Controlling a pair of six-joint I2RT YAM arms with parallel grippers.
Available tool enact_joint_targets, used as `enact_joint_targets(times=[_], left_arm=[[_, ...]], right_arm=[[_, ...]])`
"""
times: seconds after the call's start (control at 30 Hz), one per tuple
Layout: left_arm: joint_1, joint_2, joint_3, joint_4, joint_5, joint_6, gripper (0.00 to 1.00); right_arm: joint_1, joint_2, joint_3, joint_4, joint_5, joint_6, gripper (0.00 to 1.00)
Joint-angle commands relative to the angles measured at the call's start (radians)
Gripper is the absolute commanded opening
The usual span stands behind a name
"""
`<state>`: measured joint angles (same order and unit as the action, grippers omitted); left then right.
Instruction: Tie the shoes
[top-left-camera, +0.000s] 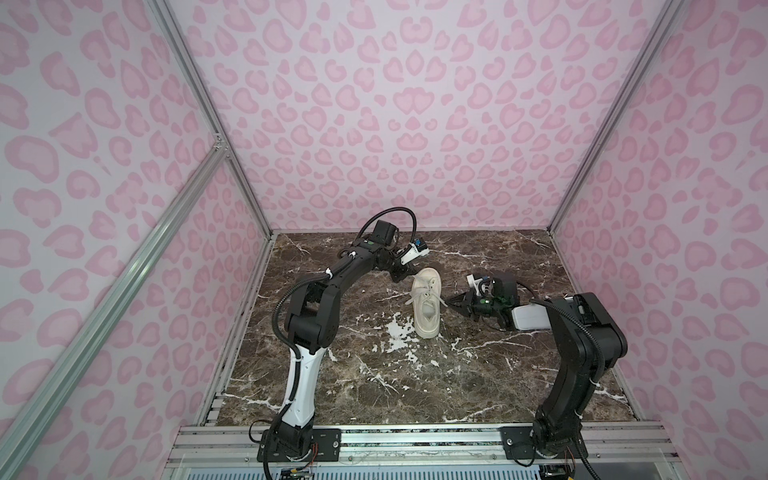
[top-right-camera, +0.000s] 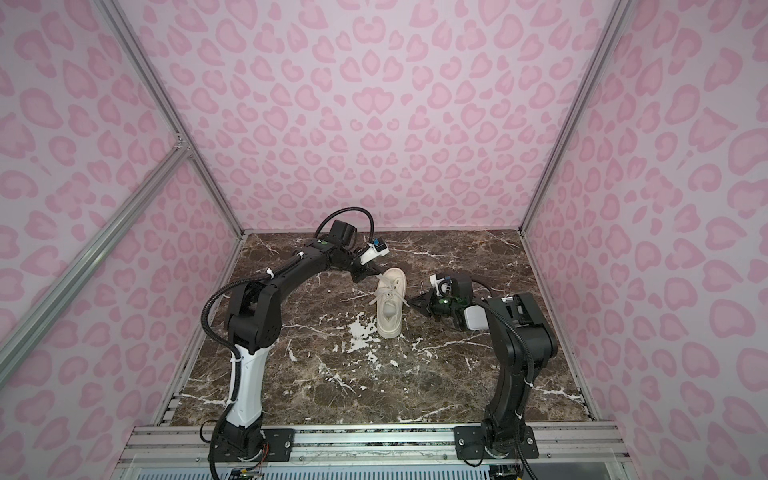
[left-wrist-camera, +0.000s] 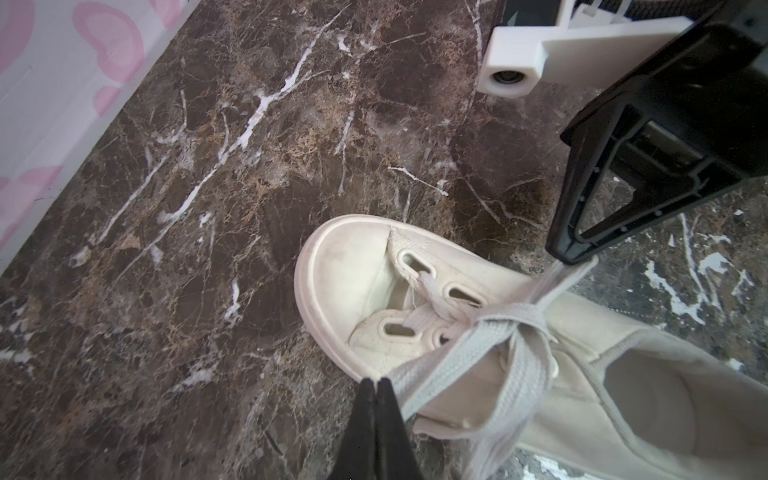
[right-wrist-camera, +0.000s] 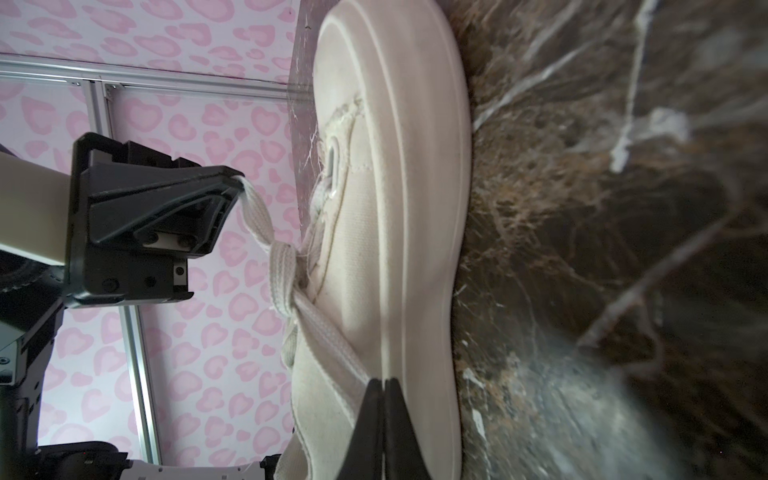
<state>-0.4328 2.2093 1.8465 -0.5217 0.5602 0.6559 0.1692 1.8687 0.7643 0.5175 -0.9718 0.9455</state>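
The single cream shoe stands upright mid-table, toe toward the back wall. Its flat laces cross in a first knot over the tongue. My left gripper hovers by the toe's left side, shut on one lace strand. My right gripper sits low at the shoe's right side, shut on the other strand. Both strands run from the knot. Each wrist view shows the opposite gripper pinching its lace: the right gripper, the left gripper.
The brown marble tabletop is boxed in by pink-patterned walls at the back and both sides. An aluminium rail along the front edge carries both arm bases. The right arm's elbow stands to the shoe's right.
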Motion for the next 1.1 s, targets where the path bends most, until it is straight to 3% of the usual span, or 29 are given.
enact_joint_targets(times=[0.0,0.27,0.7,1.07], left_arm=[[0.000,0.011,0.005,0.036,-0.049,-0.014,0.04],[-0.001,-0.004,-0.035,0.118,-0.240,-0.042,0.03],[-0.001,-0.039,-0.100,0.211,-0.347,-0.058,0.04],[-0.007,-0.099,-0.134,0.216,-0.360,-0.038,0.04]], right_arm=[[-0.002,-0.002,0.012,-0.087,0.019,-0.054,0.00],[-0.018,-0.013,0.009,-0.205,0.075,-0.114,0.00],[-0.043,-0.026,0.009,-0.283,0.111,-0.149,0.00],[-0.063,-0.089,0.010,-0.320,0.118,-0.160,0.00]])
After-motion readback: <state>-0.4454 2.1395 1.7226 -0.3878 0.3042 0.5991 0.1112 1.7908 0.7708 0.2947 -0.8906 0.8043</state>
